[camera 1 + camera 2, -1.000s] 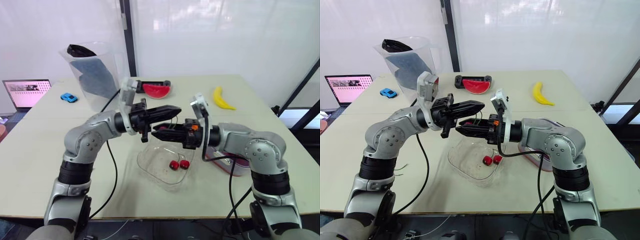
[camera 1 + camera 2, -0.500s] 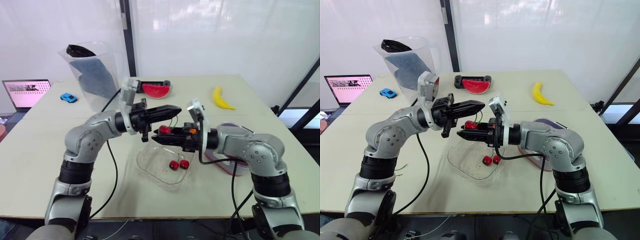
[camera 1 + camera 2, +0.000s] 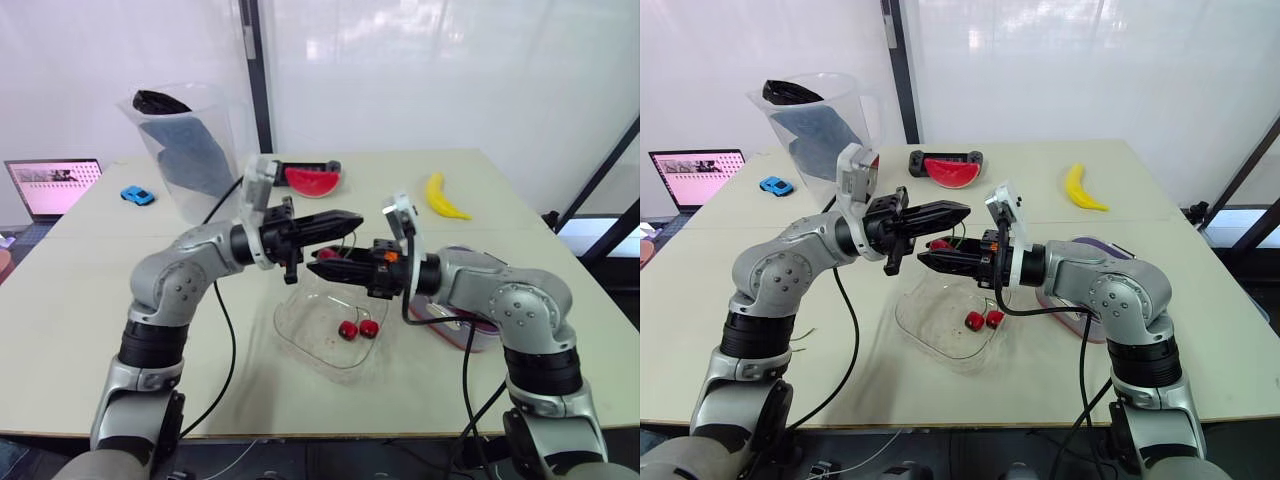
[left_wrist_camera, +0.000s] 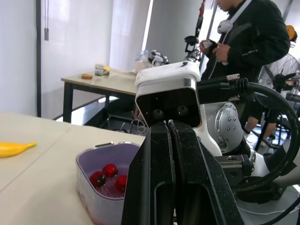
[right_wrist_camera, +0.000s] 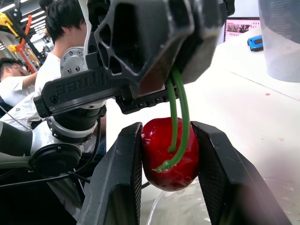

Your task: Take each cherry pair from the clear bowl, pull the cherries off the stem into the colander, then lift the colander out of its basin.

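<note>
Silver-grey rounded arms (image 3: 185, 278) | black looping cables (image 3: 231, 335) | white wrist housings (image 3: 256, 183) | left gripper (image 3: 355, 218), right gripper (image 3: 318, 266) both black

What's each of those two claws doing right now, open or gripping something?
Left gripper: shut, pinching the green stem.
Right gripper: shut on a red cherry.

cherry (image 5: 157, 150): glossy red, smooth | stem (image 5: 186, 119): smooth green, probably plastic | right pincer (image 5: 167, 129): matt black plastic, faintly grained | left pincer (image 3: 355, 218): matt black plastic | clear bowl (image 3: 300, 330): glossy transparent plastic | basin (image 4: 92, 199): translucent lilac plastic | counter (image 3: 70, 300): matt, smooth, pale | banana (image 3: 445, 197): smooth yellow, slight sheen
</note>
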You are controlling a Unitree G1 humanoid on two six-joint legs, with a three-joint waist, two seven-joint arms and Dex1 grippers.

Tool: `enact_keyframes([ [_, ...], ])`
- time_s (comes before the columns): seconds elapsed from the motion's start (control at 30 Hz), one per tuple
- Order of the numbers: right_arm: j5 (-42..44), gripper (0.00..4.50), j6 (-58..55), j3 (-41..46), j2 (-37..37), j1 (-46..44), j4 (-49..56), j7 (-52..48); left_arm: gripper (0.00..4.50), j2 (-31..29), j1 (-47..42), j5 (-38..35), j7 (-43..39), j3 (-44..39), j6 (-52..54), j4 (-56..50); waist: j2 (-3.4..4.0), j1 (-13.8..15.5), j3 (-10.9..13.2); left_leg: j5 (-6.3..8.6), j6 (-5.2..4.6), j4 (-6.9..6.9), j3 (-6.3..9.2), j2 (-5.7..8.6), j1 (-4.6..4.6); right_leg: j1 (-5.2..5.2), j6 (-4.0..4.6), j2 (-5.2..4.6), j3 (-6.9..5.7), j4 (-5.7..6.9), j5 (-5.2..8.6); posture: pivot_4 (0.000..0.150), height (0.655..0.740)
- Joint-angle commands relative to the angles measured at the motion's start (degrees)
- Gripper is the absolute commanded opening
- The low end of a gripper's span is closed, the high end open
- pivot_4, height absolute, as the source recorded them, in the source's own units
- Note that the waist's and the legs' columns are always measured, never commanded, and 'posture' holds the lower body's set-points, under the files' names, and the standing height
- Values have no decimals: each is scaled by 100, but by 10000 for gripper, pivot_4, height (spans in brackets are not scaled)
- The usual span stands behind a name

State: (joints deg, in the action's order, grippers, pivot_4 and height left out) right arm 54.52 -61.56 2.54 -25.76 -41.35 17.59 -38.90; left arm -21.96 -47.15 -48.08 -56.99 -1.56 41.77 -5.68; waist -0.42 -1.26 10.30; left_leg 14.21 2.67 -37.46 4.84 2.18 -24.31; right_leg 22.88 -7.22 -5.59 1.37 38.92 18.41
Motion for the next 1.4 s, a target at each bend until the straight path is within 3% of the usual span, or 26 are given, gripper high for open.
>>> enact_keyframes([
  [0.03, 147, 14022, 77, 77, 68, -93, 70, -4, 0, -37, -45, -18, 5, -97, -89, -141, 0, 0, 0, 0, 0, 0, 0, 0, 0, 0, 0, 0, 0, 0, 0, 1500, 7400],
  [0.17, 109, 4438, 96, 35, 60, -82, 82, 2, 0, -11, -64, -14, 22, -89, -99, -141, 0, 0, 0, 0, 0, 0, 0, 0, 0, 0, 0, 0, 0, 0, 0, 1500, 7400],
  [0.7, -554, 4438, 15, -875, -700, 378, 276, -395, 0, 122, -182, -5, 34, -63, -128, -96, 0, 3, 0, 2, -5, 0, -1, 1, 0, 0, 0, 0, 0, -2, 0, 1500, 7400],
  [0.9, -363, 4438, -29, -482, -962, 465, 368, -591, 0, 104, -184, 2, 19, -92, -118, -107, 0, 7, 0, 3, -5, 0, 0, 1, 0, -1, 0, 0, 0, -2, 0, 1500, 7400],
  [1.03, -294, 4438, 22, 142, -1702, 282, 253, -907, 0, -35, -104, 42, 5, -172, -137, -92, 0, 25, 0, 3, -6, -1, -1, 1, 0, -4, 0, 0, 0, -5, 0, 1500, 7400],
  [1.17, -898, 4438, 398, 348, -2965, 169, -223, -1469, 0, -245, 83, 92, -8, -220, -152, -142, 0, 26, 1, 5, -9, 0, -3, 2, 0, -8, 0, 0, -1, -18, 0, 1500, 7400],
  [1.3, -2191, 4438, 1412, -228, -4253, 359, -920, -2187, 0, -690, 256, 251, -184, -299, -244, -67, 1, 13, 2, 6, -11, 4, -5, 0, 0, -10, 0, 2, -1, -26, 0, 1500, 7400],
  [1.4, -2859, 4438, 2039, -619, -4708, 376, -1474, -2636, 0, -1001, 351, 370, -276, -382, -328, 1, 2, -6, 1, 6, -11, 8, -16, -1, 1, -8, 0, 4, 0, -31, 0, 1500, 7400],
])
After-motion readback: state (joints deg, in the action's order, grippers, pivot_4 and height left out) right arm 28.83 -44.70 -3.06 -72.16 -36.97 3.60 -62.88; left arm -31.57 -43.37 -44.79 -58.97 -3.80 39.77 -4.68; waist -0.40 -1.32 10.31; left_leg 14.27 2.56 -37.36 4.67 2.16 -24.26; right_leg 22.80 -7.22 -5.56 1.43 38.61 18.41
